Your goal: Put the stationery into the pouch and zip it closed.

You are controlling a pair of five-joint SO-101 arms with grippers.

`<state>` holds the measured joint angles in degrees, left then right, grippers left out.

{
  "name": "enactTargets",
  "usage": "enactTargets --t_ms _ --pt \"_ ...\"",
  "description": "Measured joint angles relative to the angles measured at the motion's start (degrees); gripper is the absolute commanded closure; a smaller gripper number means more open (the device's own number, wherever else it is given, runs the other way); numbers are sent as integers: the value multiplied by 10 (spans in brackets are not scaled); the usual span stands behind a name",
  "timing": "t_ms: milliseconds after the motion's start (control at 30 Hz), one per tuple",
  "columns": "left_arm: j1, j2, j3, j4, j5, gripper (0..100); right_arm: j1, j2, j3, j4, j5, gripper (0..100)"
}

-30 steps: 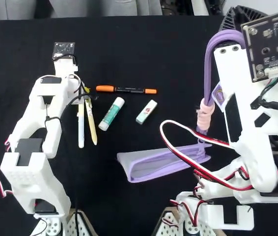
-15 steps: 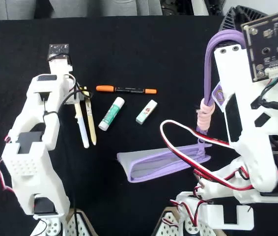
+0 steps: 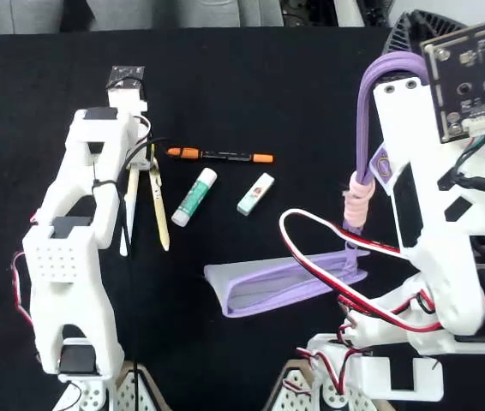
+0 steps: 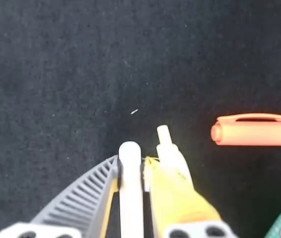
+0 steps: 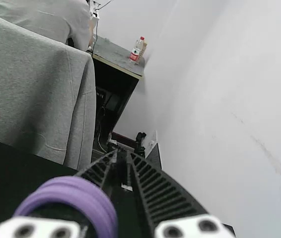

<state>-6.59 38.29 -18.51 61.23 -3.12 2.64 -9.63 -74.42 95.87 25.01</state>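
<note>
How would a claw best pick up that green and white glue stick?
Probably around the middle of the glue stick's barrel, coming straight down, with the fingers across its narrow width. It lies flat and slanted, with bare table along both long sides.

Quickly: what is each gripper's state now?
Left gripper: closed on the white pen.
Right gripper: closed, pouch strap looped over it.

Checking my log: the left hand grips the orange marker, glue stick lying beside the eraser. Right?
No: the left hand grips the white pen, not the orange marker, per the left wrist view. The glue stick is beside the eraser.
</note>
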Motion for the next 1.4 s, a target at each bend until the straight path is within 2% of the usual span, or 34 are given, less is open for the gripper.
enactTargets --t_ms 167,300,633,867,1000,1100,1233,1400 --pt "18 -7 -50 45 0 972 0 0 0 0 0 987" --pt "40 -74 -97 90 0 972 0 0 0 0 0 987" --pt "130 -403 -130 129 0 972 0 0 0 0 0 987" --pt "269 -649 -40 126 -6 972 0 0 0 0 0 987" --pt "353 -782 38 65 -6 972 0 0 0 0 0 987" --pt "389 -884 119 -7 -6 972 0 0 0 0 0 987" --pt "418 -1021 258 -123 -6 972 0 0 0 0 0 987" --pt "420 -1167 440 -260 -6 972 0 4 0 0 0 987"
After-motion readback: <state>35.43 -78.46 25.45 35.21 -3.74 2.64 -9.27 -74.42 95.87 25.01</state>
